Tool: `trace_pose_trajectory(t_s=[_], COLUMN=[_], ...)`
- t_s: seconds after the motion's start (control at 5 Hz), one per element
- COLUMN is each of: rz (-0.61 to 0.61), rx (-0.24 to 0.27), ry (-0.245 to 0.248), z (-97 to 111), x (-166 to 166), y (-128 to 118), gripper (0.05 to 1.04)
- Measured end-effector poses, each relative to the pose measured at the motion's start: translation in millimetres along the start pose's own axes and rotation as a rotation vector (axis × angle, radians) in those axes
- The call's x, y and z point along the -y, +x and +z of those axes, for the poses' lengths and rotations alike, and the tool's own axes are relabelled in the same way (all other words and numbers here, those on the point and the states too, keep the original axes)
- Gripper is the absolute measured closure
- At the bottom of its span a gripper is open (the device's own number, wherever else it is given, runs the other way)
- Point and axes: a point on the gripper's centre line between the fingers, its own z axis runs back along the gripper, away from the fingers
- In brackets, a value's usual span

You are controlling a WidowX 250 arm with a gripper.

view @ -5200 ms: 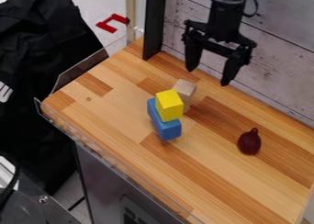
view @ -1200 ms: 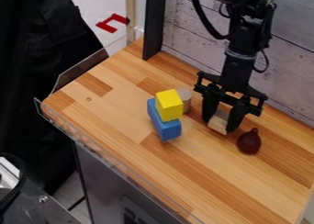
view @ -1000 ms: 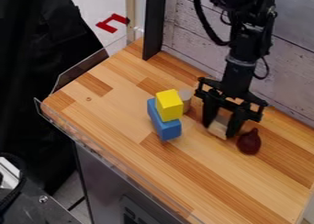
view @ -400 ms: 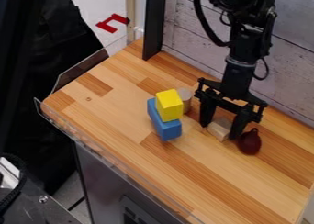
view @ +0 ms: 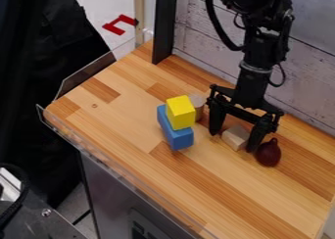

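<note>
The black gripper (view: pixel 233 142) hangs low over the right part of the wooden counter, its fingers spread open. Between them a light wooden block (view: pixel 235 137) rests on the counter. A dark red, pear-shaped object (view: pixel 268 153) lies right beside the gripper's right finger, seemingly against it. To the left stands a yellow block (view: pixel 180 112) on top of a blue block (view: pixel 175 129). Partly hidden behind the yellow block is a pale wooden cylinder (view: pixel 198 107).
The wooden counter (view: pixel 118 116) has a clear raised guard along its left and front edges. A whitewashed plank wall (view: pixel 196 37) and a black post (view: pixel 164 25) bound the back. Black fabric hangs beyond the left edge.
The arm came down to the counter from the back, and the block, earlier behind the yellow one, is now by the red object. The fingers opened around it, and the red object shifted slightly right.
</note>
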Motion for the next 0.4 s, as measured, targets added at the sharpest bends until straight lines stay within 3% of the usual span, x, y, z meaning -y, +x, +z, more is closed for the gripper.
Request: trace_pose_trajectory(t_s=[0.4], rz=[-0.034], rx=[0.113], ry=[0.033], z=[42.8], x=[11.2], y=[-5.6], gripper=[0.084])
